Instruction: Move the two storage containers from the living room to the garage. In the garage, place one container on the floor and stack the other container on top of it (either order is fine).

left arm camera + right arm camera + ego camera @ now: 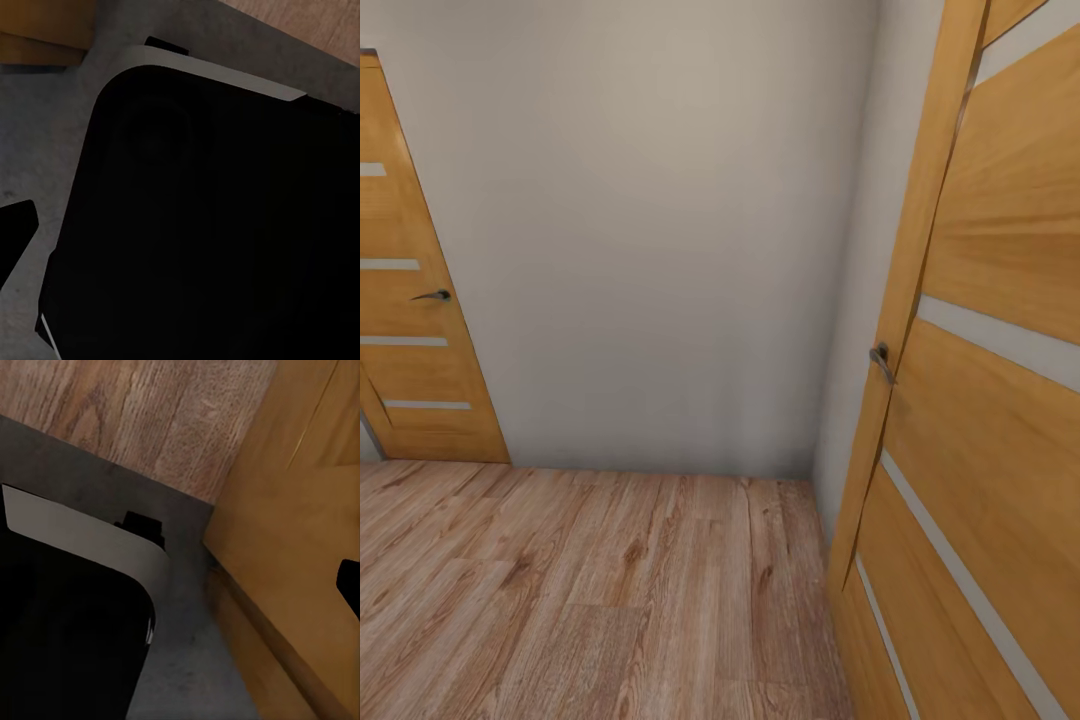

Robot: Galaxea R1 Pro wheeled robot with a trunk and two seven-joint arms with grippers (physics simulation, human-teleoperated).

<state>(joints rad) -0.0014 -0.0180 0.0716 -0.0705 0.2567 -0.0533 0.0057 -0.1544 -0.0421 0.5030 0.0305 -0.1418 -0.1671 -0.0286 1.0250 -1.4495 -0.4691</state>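
— Where are the bins it's meant to carry?

— None to be seen from here; I count two honey-wood doors, one (420, 300) far left, one (980, 400) close on the right and standing ajar, plus a bare wall (660, 250) ahead.

— Which arm is nearer that right-hand door?

— The right, I'd judge (its wrist camera looks down past the dark base (67, 637) at door wood).

— Are the claws clenched?

— Can't tell for either.

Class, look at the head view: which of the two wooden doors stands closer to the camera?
The right-hand door, filling that edge of the picture, its handle beside the corner. The left door stands farther back.
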